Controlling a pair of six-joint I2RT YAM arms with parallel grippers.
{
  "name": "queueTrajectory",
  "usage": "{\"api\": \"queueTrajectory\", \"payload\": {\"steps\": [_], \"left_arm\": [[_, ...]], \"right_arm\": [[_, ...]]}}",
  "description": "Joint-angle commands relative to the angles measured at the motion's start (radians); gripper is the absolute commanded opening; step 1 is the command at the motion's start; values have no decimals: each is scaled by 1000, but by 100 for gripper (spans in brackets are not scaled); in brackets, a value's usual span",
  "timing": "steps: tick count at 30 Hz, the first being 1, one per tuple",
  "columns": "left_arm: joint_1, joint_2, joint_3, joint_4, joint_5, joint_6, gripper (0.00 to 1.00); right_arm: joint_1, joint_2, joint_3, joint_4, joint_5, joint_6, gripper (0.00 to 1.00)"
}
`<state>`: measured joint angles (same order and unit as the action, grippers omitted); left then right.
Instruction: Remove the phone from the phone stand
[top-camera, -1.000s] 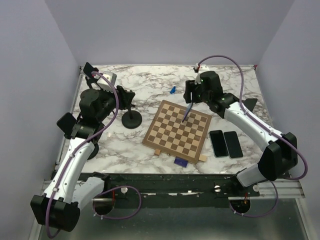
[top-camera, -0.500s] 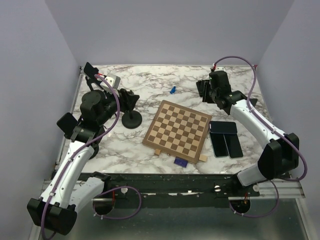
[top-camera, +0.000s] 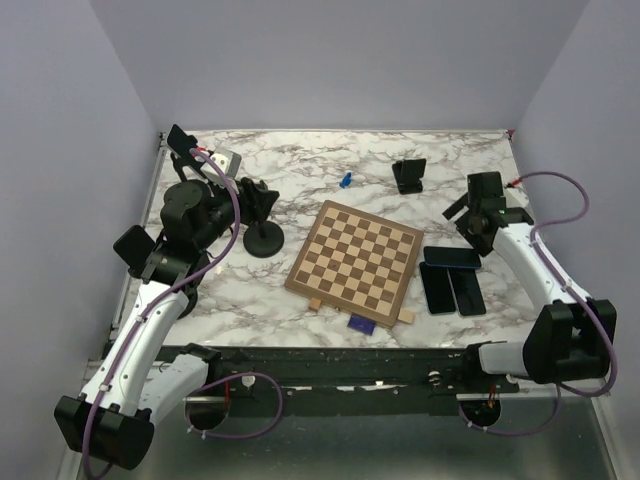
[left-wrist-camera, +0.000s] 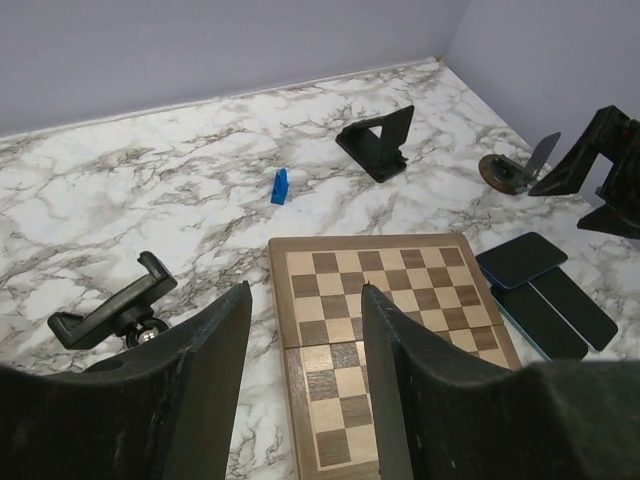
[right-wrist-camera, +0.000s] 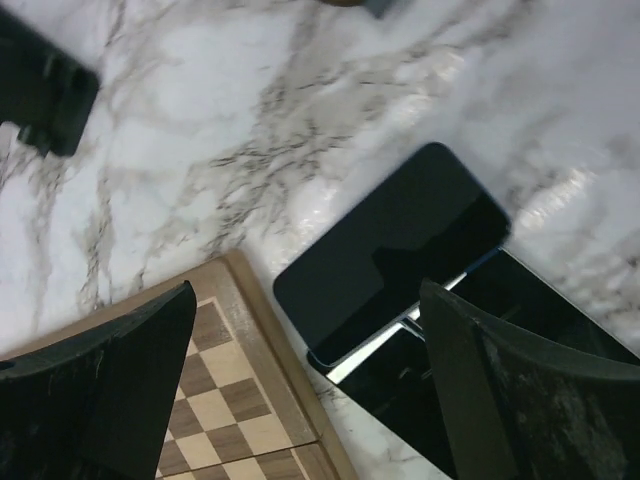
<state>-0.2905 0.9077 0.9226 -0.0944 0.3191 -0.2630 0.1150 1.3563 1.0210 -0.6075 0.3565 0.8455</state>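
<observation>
The phone lies near the worktop's right edge, crosswise on two other phones and well apart from the empty phone stand. Our right gripper hangs over it, fingers spread wide and empty, so we should lift straight up without nudging the pile. Our left gripper is part-open and holds nothing.

Pale lilac walls, grey-veined white marble table, even light

I'm seeing the top phone covering parts of the two phones beneath it, the stand getting cropped by the frame edge, my left fingers blocking the board's near side, the blue piece looking too small to identify
</observation>
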Motion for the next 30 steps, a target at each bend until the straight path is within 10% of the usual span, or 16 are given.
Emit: {"api": "queueTrajectory", "payload": {"steps": [1, 21, 30], "left_arm": [[-7, 1, 27, 8, 37, -13, 56], [-11, 6, 23, 10, 41, -21, 56], [-12, 14, 23, 12, 43, -22, 56]], "right_arm": [[-86, -100, -78, -124, 46, 235, 97], [-200, -271, -470, 209, -196, 379, 51], [-203, -252, -535, 320, -193, 395, 51]]}}
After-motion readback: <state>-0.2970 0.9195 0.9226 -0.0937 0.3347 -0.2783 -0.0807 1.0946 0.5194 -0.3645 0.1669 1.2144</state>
